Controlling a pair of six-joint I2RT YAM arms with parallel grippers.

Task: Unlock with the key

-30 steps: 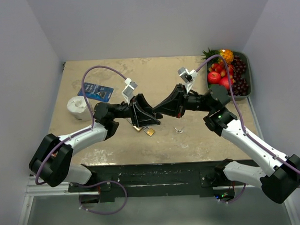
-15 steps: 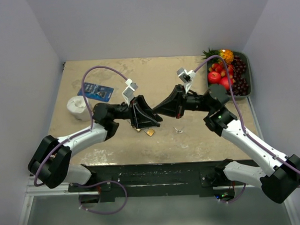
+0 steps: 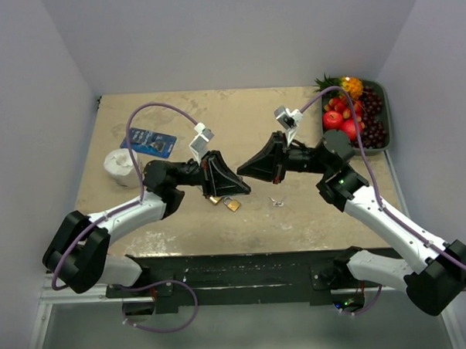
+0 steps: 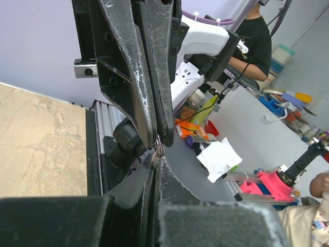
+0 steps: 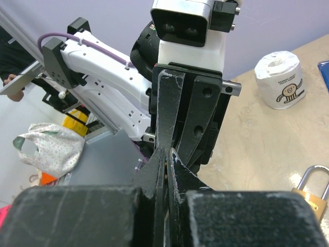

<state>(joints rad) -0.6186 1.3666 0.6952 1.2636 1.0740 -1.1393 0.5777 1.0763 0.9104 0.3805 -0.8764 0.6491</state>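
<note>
Both grippers meet tip to tip above the table's middle. My right gripper is shut, and a sliver of brass, the key, shows between its fingers. My left gripper is shut on the same key, whose small metal ring shows where the two sets of tips touch. From above the key is hidden by the fingers. The brass padlock lies flat on the table just below the grippers, untouched.
A white paper roll and a blue packet lie at the left. A tray of fruit stands at the right rear. A small pale item lies right of the padlock.
My left gripper's jaws have closed from partly open onto the key held by the right gripper. Both arms have barely shifted.
</note>
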